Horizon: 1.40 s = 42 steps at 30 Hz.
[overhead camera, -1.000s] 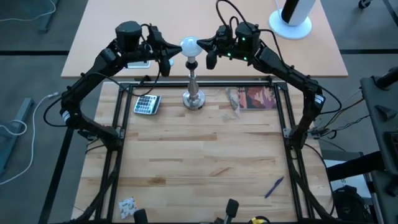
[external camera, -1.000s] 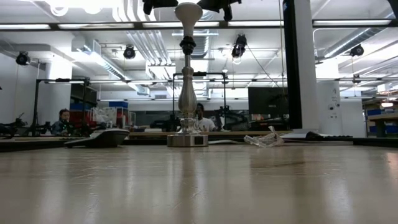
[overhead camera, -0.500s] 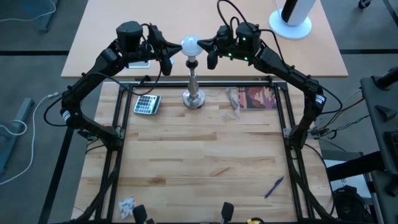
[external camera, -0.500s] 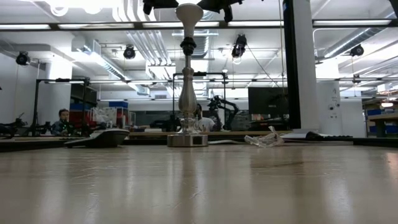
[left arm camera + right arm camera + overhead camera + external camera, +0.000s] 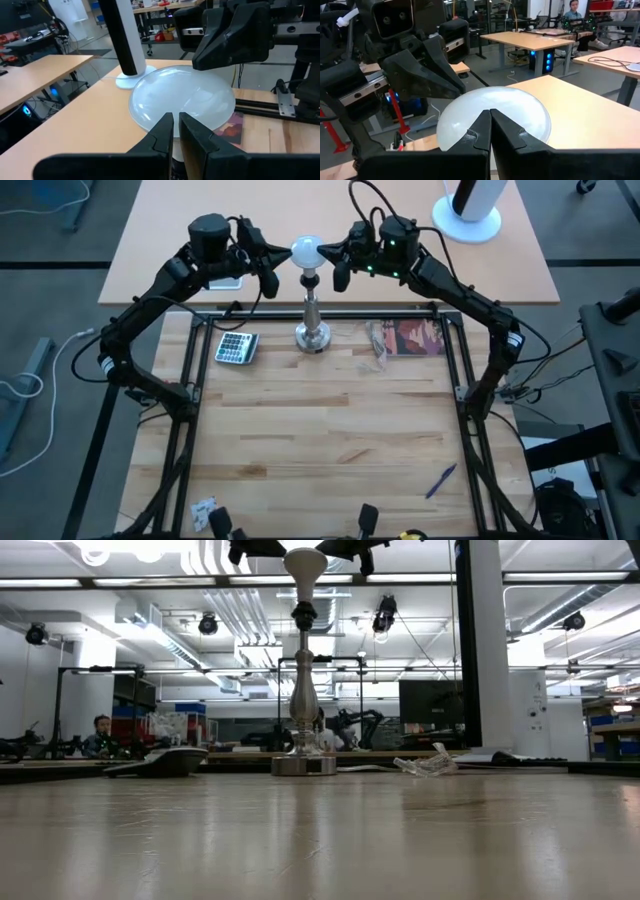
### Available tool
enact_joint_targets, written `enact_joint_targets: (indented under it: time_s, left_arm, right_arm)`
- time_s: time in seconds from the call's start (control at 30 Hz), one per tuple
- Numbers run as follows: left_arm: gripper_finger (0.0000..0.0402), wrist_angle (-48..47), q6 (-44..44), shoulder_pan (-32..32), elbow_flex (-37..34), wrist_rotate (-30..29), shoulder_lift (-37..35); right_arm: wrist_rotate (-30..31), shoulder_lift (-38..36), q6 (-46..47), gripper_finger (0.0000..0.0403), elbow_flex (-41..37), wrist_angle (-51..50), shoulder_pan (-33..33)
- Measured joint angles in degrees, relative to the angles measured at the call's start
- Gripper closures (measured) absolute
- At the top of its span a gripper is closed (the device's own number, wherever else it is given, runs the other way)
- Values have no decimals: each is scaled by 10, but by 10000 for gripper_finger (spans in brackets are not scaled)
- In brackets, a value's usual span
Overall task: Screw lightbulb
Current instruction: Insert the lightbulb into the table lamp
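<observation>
The white frosted lightbulb [image 5: 305, 252] sits upright with its base in the black socket on top of the silver stand [image 5: 312, 330]. The stand rests by its round foot on the wooden table near the far edge. The bulb also shows in the low view [image 5: 303, 560]. My left gripper [image 5: 272, 278] is shut just left of the bulb at bulb height. My right gripper [image 5: 338, 275] is shut just right of it. The high view shows no gap on either side. In the wrist views the bulb [image 5: 182, 100] [image 5: 495, 117] fills the space right beyond each gripper's fingertips.
A calculator [image 5: 236, 347] lies left of the stand. Clear plastic wrap [image 5: 378, 340] and a red booklet [image 5: 420, 337] lie to its right. A pen [image 5: 440, 480] lies near the front right. A large white cylinder on a round base [image 5: 468, 210] stands on the far table.
</observation>
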Motion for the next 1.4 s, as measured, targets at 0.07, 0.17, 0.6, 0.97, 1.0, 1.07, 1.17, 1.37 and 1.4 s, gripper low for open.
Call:
enact_joint_targets:
  time_s: [0.07,0.17,0.6,0.97,1.0,1.07,1.17,1.37,1.4]
  left_arm:
    - [381,0,-3,0,0,0,-1]
    - [381,-1,-3,0,-1,3,-7]
    - [381,4,2,-1,-2,37,-15]
    - [381,47,11,-2,-2,46,-10]
    - [381,47,12,-2,-2,46,-7]
    - [381,47,18,-2,-2,46,-2]
    - [381,47,24,-2,-2,46,7]
    - [381,54,21,-1,0,37,17]
    - [381,53,21,-1,0,33,17]
  right_arm:
    - [1,0,-1,403,0,2,0]
    - [10,-3,-2,403,0,2,0]
    - [26,-9,-4,403,12,10,-10]
    - [35,-9,-2,403,11,12,-19]
    - [35,-9,-2,403,11,13,-19]
    - [35,-9,-2,403,7,14,-19]
    - [36,-9,-1,403,-1,18,-19]
    - [35,-9,0,403,-9,26,-19]
    - [36,-9,0,403,-10,26,-19]
